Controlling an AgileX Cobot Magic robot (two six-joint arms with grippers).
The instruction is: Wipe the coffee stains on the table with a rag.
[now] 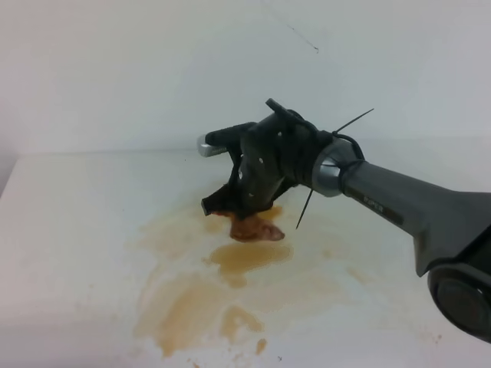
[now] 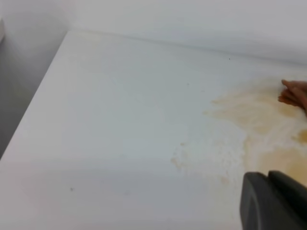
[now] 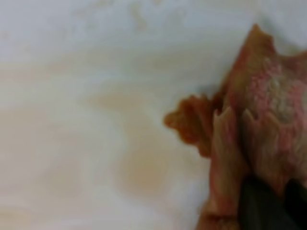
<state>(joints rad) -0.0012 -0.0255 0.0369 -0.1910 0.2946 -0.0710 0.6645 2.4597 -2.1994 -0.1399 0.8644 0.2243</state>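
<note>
- One small rag (image 1: 255,228), pinched in the closed right gripper (image 1: 230,205), sits at the far edge of the coffee stains (image 1: 201,307).
- Risk: soaked cloth smears liquid across the table (image 1: 69,230).
- Left gripper (image 2: 273,201): state unclear.

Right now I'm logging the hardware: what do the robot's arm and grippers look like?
The right arm is dark grey with a silver collar, black cable ties and a thin black cable. Its right gripper is black. Only a black corner of the left gripper shows.

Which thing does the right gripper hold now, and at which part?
The right gripper holds the rag, pinched at its bunched end; the rest trails onto the coffee stains.
</note>
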